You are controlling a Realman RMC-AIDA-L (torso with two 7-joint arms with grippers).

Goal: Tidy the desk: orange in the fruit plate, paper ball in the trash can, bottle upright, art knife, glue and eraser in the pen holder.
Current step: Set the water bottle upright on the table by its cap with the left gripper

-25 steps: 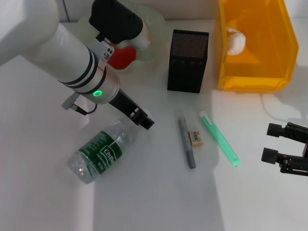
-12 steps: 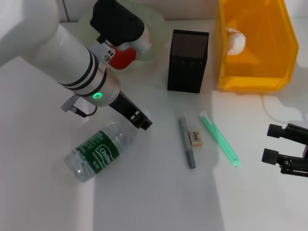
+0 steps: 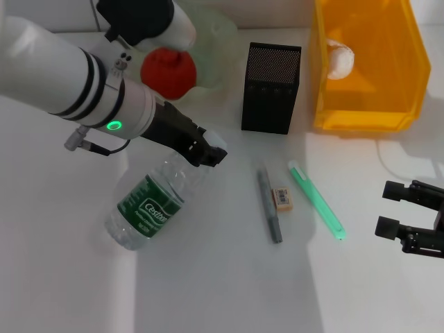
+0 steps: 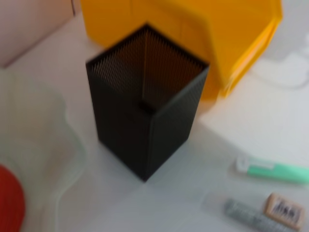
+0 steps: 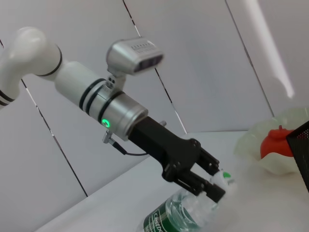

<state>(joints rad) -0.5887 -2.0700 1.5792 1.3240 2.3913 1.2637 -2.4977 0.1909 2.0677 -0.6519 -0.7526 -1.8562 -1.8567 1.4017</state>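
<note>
The clear bottle (image 3: 149,205) with its green label lies tilted on the desk, cap end raised. My left gripper (image 3: 208,152) is shut on its neck, as the right wrist view also shows for the left gripper (image 5: 215,186) and bottle (image 5: 176,217). The orange (image 3: 168,73) rests in the pale-green fruit plate (image 3: 216,35). A paper ball (image 3: 340,59) lies inside the orange-yellow trash can (image 3: 368,104). Before the black mesh pen holder (image 3: 270,87) lie the grey glue stick (image 3: 269,207), the small eraser (image 3: 282,198) and the green art knife (image 3: 316,201). My right gripper (image 3: 390,208) hovers open at the right edge.
A thin white cable (image 3: 392,163) runs on the desk in front of the trash can. In the left wrist view the pen holder (image 4: 145,101) stands close to the trash can (image 4: 193,29), with the glue (image 4: 275,169) and eraser (image 4: 285,210) nearby.
My left arm rose, lifting the bottle's cap end so the bottle turned and tilted more upright. The orange is now uncovered. The right gripper stayed put.
</note>
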